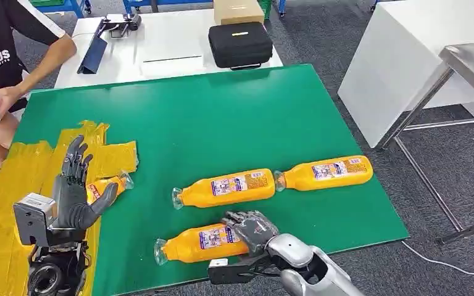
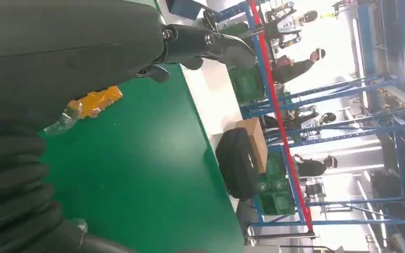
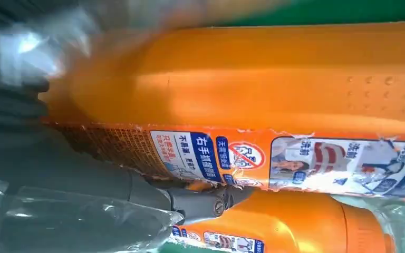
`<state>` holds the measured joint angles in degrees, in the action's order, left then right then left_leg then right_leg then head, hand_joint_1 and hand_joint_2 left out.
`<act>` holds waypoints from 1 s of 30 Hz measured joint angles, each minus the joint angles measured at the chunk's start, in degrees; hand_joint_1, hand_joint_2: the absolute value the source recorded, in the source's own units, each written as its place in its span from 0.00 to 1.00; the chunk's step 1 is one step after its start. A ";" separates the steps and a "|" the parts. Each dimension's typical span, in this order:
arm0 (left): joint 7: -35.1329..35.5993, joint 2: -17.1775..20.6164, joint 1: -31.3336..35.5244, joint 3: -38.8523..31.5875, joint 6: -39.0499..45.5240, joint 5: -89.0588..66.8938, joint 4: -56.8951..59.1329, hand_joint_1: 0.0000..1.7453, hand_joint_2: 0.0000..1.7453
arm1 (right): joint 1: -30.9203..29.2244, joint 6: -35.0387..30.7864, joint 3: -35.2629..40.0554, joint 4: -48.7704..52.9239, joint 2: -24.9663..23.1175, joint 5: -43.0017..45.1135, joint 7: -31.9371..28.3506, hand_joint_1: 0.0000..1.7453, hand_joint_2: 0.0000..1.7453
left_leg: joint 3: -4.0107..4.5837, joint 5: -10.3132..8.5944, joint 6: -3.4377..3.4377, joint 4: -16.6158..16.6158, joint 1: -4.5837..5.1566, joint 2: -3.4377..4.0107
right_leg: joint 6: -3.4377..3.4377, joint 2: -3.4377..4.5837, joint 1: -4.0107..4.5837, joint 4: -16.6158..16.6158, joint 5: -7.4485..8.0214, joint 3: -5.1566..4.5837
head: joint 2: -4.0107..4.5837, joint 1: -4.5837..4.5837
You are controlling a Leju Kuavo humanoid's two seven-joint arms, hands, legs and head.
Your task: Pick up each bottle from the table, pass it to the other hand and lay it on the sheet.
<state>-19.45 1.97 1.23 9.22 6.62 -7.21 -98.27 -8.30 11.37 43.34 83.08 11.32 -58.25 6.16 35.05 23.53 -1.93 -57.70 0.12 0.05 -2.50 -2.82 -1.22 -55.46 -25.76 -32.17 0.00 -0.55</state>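
From the head view, the green table (image 1: 222, 117) carries four orange bottles; the nearest bottle (image 1: 200, 242) lies on its side by the front edge, and the right hand (image 1: 253, 229) rests on its base end, fingers curled over it; two more bottles (image 1: 225, 187) (image 1: 324, 172) lie end to end behind it; a fourth bottle (image 1: 105, 187) lies on the yellow sheet (image 1: 12, 185), just behind the left hand (image 1: 74, 188), which is raised with fingers spread and holds nothing; a person (image 1: 3, 68) sits at the far left.

From the left wrist, that sheet-side bottle (image 2: 92, 103) shows past the dark fingers (image 2: 211, 45); a black case (image 2: 237, 163) sits beyond.

From the right wrist, the nearest bottle (image 3: 253, 89) fills the frame, a finger (image 3: 200, 203) pressed against its label.
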 measured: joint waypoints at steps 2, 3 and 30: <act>0.28 -0.09 0.00 -0.02 0.00 0.02 0.00 0.00 1.00 | -0.36 0.00 0.31 -0.37 -0.02 -0.04 0.00 1.00 1.00 | -0.11 0.03 0.01 0.00 0.00 0.00 | 0.02 0.01 0.00 0.01 -0.03 -0.11 | 0.02 -0.02; 0.46 -0.15 -0.02 -0.02 0.00 0.00 0.00 0.00 1.00 | -0.48 -0.04 0.35 -0.52 -0.02 -0.02 0.00 1.00 1.00 | -0.17 0.05 0.01 0.00 0.00 -0.01 | 0.05 0.00 0.00 0.01 -0.07 -0.17 | 0.00 -0.02; 10.78 0.94 -3.98 0.55 -9.84 12.66 -7.24 0.00 1.00 | 12.68 -36.44 -17.31 11.39 -6.56 37.51 -19.06 1.00 1.00 | 0.36 0.03 0.00 0.00 0.00 -0.02 | 0.04 -0.02 0.01 -0.02 -0.03 -0.12 | 0.02 0.00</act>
<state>-8.67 2.91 -2.75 9.77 -3.22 5.45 -105.50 4.38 -25.07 26.03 94.47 4.76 -20.74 -12.90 35.41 23.57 -1.93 -57.71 0.12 0.03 -2.46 -2.83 -1.21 -55.48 -25.79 -32.29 0.02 -0.55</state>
